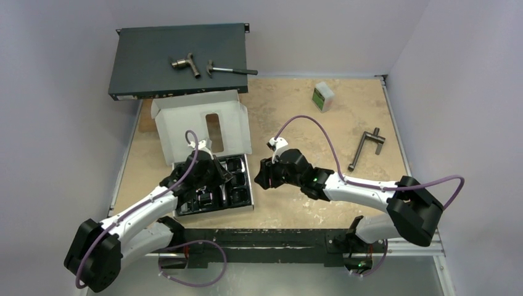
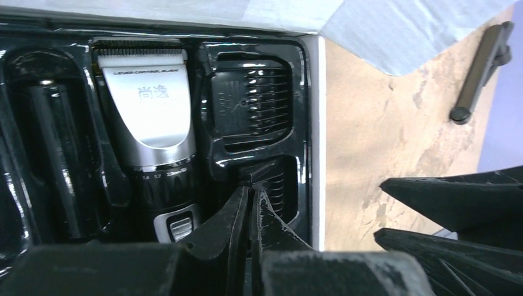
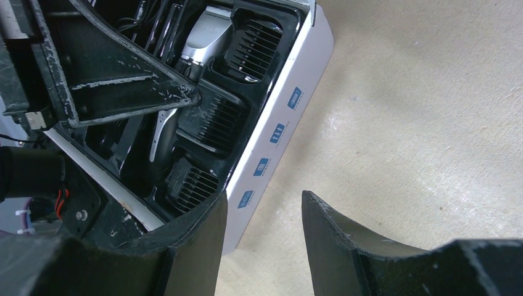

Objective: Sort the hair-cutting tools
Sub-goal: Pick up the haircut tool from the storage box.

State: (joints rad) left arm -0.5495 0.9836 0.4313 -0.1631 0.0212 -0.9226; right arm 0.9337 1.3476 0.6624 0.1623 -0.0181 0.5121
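Observation:
A white box [image 1: 242,208] with its lid [image 1: 197,123] open holds a black tray. In the tray lie the black-and-silver clipper [image 2: 151,117] and black comb attachments: one [image 2: 256,102] in the upper slot and one [image 2: 280,185] below it. The right wrist view shows three combs in a row [image 3: 253,43] [image 3: 213,123] [image 3: 191,182]. My left gripper [image 2: 251,188] is shut, its tips touching the upper edge of the middle comb. I see nothing between its fingers. My right gripper [image 3: 262,196] is open and empty just right of the box's side wall [image 3: 277,132].
A dark flat unit [image 1: 142,61] at the back left carries a pipe fitting [image 1: 185,63] and a hammer [image 1: 231,69]. A small green-and-white box [image 1: 322,96] stands at the back. A T-shaped metal handle [image 1: 365,148] lies on the right of the table.

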